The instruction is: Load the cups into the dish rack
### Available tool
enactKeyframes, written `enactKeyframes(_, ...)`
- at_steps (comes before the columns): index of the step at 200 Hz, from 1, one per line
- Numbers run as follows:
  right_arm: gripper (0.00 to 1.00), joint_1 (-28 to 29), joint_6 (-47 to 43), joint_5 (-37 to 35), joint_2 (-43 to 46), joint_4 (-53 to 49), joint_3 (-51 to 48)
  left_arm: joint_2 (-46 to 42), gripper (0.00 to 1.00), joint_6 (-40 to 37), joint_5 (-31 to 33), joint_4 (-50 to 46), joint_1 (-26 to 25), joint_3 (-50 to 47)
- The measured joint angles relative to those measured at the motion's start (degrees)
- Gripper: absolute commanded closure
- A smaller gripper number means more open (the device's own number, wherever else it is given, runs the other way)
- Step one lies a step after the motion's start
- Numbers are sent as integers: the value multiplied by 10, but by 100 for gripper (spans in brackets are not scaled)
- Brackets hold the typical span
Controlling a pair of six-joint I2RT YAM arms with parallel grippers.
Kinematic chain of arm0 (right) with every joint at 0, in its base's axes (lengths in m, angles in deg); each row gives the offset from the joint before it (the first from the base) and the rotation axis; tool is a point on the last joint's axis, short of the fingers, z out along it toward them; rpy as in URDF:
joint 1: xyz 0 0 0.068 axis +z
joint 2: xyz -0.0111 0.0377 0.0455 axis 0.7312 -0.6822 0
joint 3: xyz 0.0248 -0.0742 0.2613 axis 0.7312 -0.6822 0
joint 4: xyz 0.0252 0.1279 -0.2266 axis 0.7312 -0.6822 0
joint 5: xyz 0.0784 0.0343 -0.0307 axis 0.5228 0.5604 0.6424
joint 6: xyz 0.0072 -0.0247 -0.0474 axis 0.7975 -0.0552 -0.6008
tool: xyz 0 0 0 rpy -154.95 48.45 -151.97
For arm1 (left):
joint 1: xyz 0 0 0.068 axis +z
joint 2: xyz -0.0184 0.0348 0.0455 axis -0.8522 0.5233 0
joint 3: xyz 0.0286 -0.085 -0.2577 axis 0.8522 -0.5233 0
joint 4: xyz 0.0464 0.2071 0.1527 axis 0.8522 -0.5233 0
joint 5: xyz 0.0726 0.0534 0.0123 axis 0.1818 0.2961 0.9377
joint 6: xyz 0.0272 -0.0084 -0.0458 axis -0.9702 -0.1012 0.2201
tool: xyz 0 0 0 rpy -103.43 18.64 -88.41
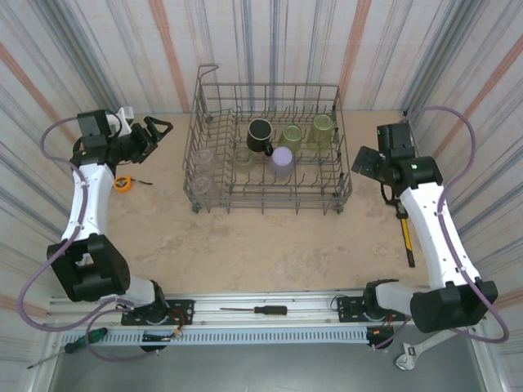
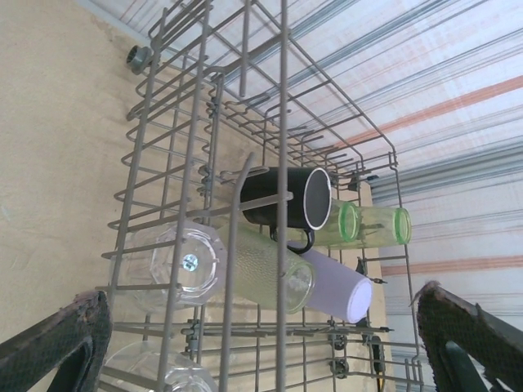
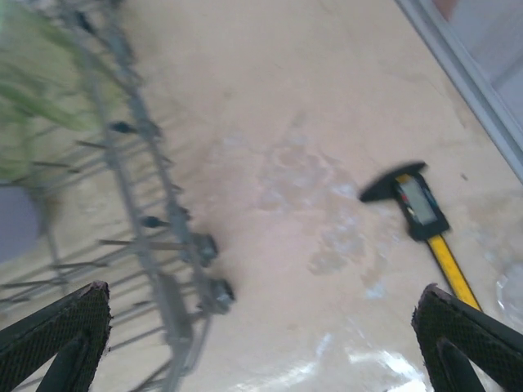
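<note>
Dish rack (image 1: 270, 198) is sitting by the table's (image 1: 270, 245) far edge, holding black mug (image 1: 261, 135), lavender cup (image 1: 283, 162), green tumblers (image 1: 323, 129), clear cups (image 1: 203, 157). Left gripper (image 1: 163, 131) and right gripper (image 1: 359, 160) are hovering beside it, spread wide, empty.

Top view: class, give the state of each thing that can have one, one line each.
Rack: upright, loaded.
Black mug: in rack.
Lavender cup: in rack.
Green tumblers: in rack.
Clear cups: in rack, left end.
Left gripper: open, empty.
Right gripper: open, empty.
</note>
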Motion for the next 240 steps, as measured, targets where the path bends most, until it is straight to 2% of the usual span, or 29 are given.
enactKeyframes(46, 1, -115, 20, 4, 19, -12, -77, 12, 1, 9, -2, 0, -11, 23)
enactKeyframes(84, 1, -181, 20, 31, 24, -7, -120, 16, 1, 20, -2, 0, -27, 27)
enactKeyframes(155, 1, -261, 20, 37, 45, 26, -166, 18, 1, 28, -15, 0, -52, 36)
enactKeyframes(240, 2, -313, 2, 32, 8, 75, -188, 18, 1, 29, -19, 0, -59, 36)
